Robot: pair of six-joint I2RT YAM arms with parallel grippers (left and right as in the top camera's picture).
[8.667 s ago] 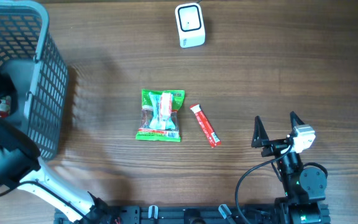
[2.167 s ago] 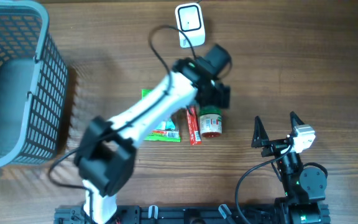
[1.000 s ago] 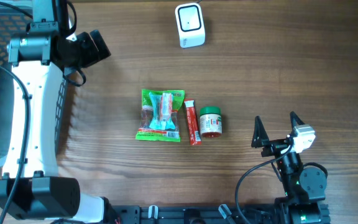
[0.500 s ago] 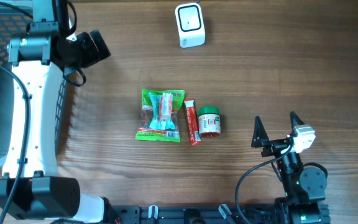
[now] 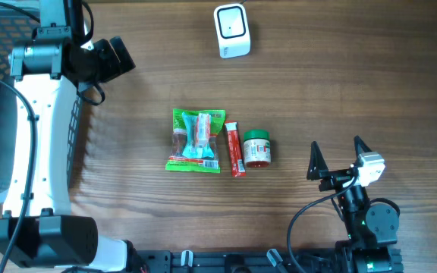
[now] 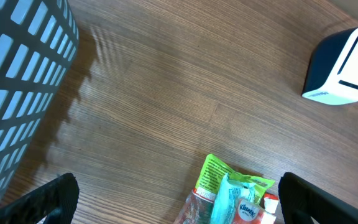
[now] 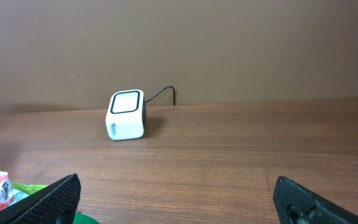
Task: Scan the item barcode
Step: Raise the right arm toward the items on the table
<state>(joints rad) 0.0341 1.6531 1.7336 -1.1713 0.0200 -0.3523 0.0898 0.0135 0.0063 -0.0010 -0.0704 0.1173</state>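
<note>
Jaws spread wide and empty, the left gripper [image 6: 176,183] hangs above the table [image 5: 370,83] next to the basket [image 6: 17,81], its wrist camera looking down on bare wood and the top of a green packet [image 5: 195,141]. The right gripper [image 5: 336,148] is just as wide and just as empty, parked by the near edge. Between the arms, several goods lie close together: the packet with more stacked on it, a red stick [image 5: 236,149] just beside it, and a small jar [image 5: 257,148] with a green lid pressed close to the stick. The scanner [image 5: 231,30] sits well apart at the far edge. Nothing has been lifted for scanning. The crowding looks like the chief hazard: fingers closing on one item could drag or pinch its neighbour. The round jar may also slip or roll, and a barcode covered by a finger or turned away from the scanner would not read.
</note>
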